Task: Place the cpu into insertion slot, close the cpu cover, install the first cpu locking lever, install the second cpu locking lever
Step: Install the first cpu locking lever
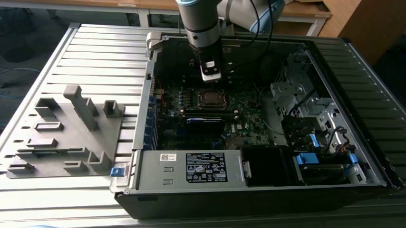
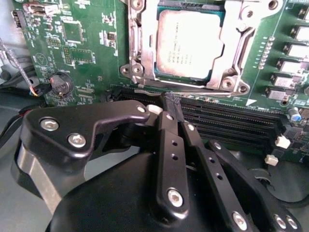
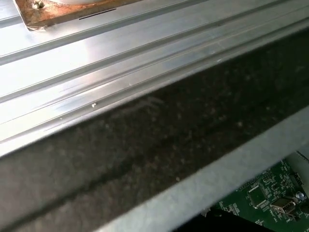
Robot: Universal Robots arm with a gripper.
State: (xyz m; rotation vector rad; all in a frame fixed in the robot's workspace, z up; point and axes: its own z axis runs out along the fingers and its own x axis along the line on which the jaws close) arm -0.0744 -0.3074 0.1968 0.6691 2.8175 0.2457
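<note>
the pincer [image 2: 171, 100] is together at the tips and carries nothing; i read that as a narrow point that suits a crowded board. it hangs low inside the open computer case [image 1: 254, 202], its tips over the black memory slots [image 2: 231, 121], just beside the socket. the cpu [image 2: 190, 43] lies flat in the insertion slot [image 2: 155, 58]. the cpu cover [image 2: 239, 46] looks folded down on it, its frame lapping the chip's edges, which would be what pins the chip. whether either locking lever is latched i cannot tell.

the exterior view gives me what the wrist cameras lack: the arm [image 1: 199, 23] leaning in behind the socket, the case lying on its side on the slatted table [image 1: 95, 52], and a grey fixture tray [image 1: 63, 128] well apart. the first wrist view looks along the table slats and the dark case wall [image 3: 145, 145], with a corner of the green motherboard [image 3: 265, 198].
</note>
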